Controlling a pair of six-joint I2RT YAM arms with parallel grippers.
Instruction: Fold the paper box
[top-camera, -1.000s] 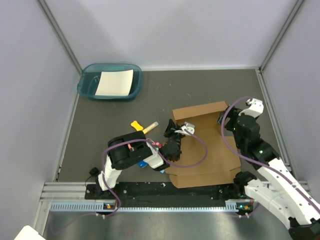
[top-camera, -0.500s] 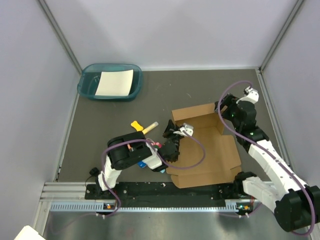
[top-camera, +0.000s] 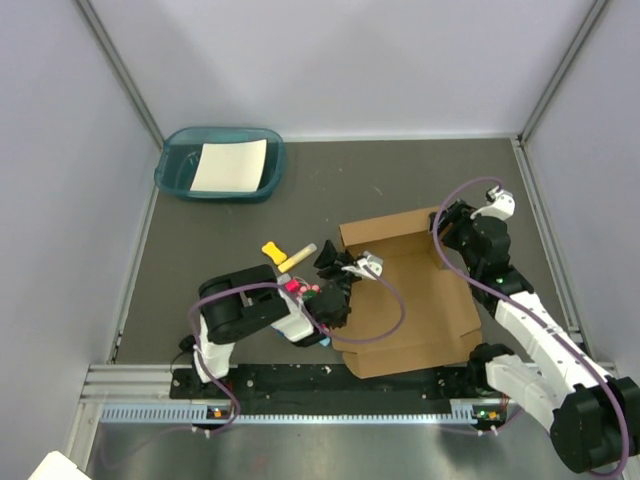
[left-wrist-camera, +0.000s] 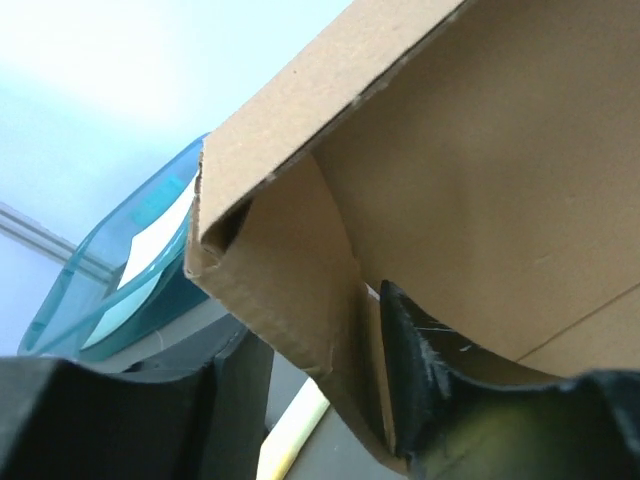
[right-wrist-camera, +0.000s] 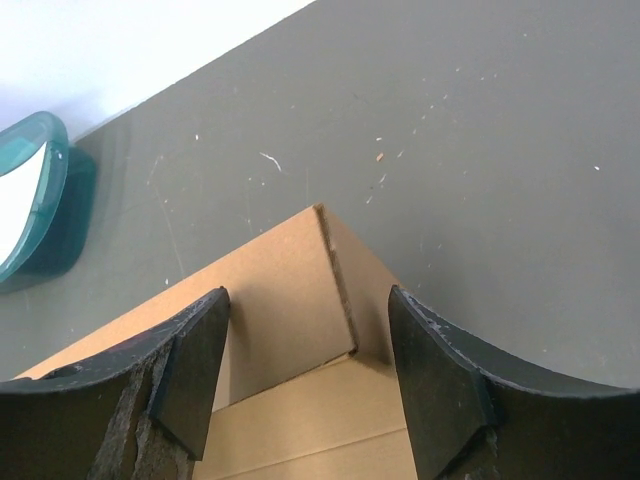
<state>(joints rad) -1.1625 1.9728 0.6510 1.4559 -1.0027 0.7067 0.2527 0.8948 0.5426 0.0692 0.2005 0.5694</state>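
So the box (top-camera: 415, 300) is laid out mostly flat on the table (top-camera: 210, 240), right of centre and close to the arm bases. Its far flap looks to be stood up along the back edge.

The left gripper (left-wrist-camera: 318, 335) is moving at the box's left edge, where a folded side flap is sandwiched between the fingers (left-wrist-camera: 430, 400). The jaws are seen apart. A thin sliver of light can be made out between the flap and the right-hand finger, so it doesn't look pinched tight.

The right gripper (right-wrist-camera: 305, 300) is held over the far right corner of the box with its jaws spread wide. The raised corner flap is framed between them but isn't touched by either finger, so nothing is gripped there.

A yellow tool (top-camera: 273, 250) with a pale handle is lying on the table just beside the left gripper. Way off at the far left corner, a teal tray (top-camera: 172, 172) is sat with a white sheet (top-camera: 230, 165) inside it.
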